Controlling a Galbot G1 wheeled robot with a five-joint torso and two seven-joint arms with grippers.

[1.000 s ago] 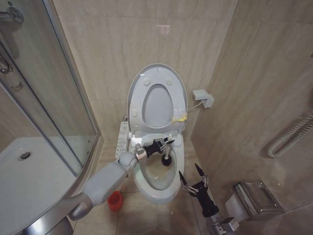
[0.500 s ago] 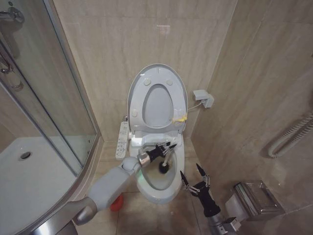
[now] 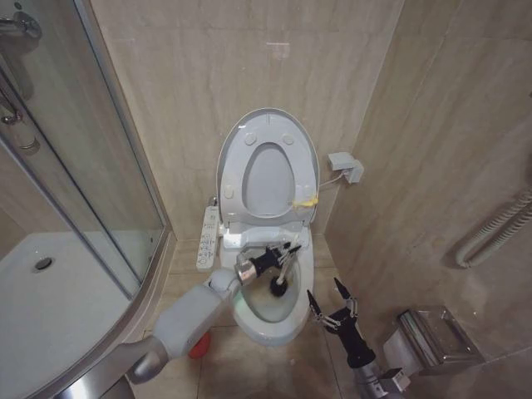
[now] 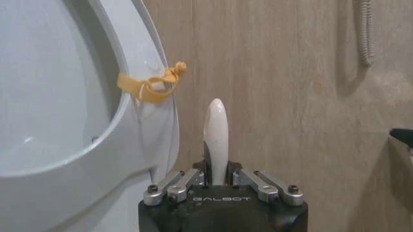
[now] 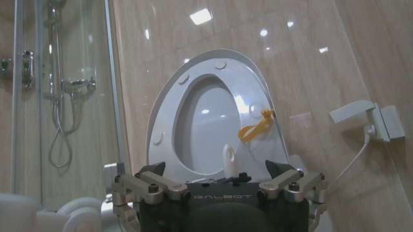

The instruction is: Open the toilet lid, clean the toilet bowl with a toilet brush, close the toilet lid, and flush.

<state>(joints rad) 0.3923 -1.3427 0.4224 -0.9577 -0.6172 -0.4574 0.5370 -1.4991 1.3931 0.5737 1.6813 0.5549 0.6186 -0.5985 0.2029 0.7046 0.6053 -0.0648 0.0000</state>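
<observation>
Toilet brush [image 3: 282, 274] sits at the middle of your work: its dark bristle head is down inside the bowl [image 3: 268, 309], toward the rear, and its thin white handle slants up into your left gripper [image 3: 287, 248]. The left wrist view shows the handle's rounded white tip [image 4: 215, 135] standing up between the fingers, which are closed on it. Your left arm reaches in from the lower left, across the near left side of the toilet, with the gripper above the back rim of the bowl.

Behind the brush, the lid [image 3: 268, 166] stands upright against the tiled wall with the seat ring raised flat against it; you can see small round bumpers near its top edge. A yellow band [image 3: 307, 201] hangs at the lid's right edge, and it shows again in the left wrist view [image 4: 152, 86] and the right wrist view [image 5: 257, 126]. A white control panel [image 3: 208, 237] sits along the toilet's left side.

Your right gripper [image 3: 329, 298] hovers just beside the bowl's front right rim, its two dark fingers spread apart and holding nothing. It points up toward the toilet.

Farther out, a red cup [image 3: 195, 347] rests on the floor left of the bowl, partly hidden by your left arm. A glass shower enclosure [image 3: 75, 166] is on the left. A white wall box [image 3: 346, 166] with a cable sits right of the lid.
</observation>
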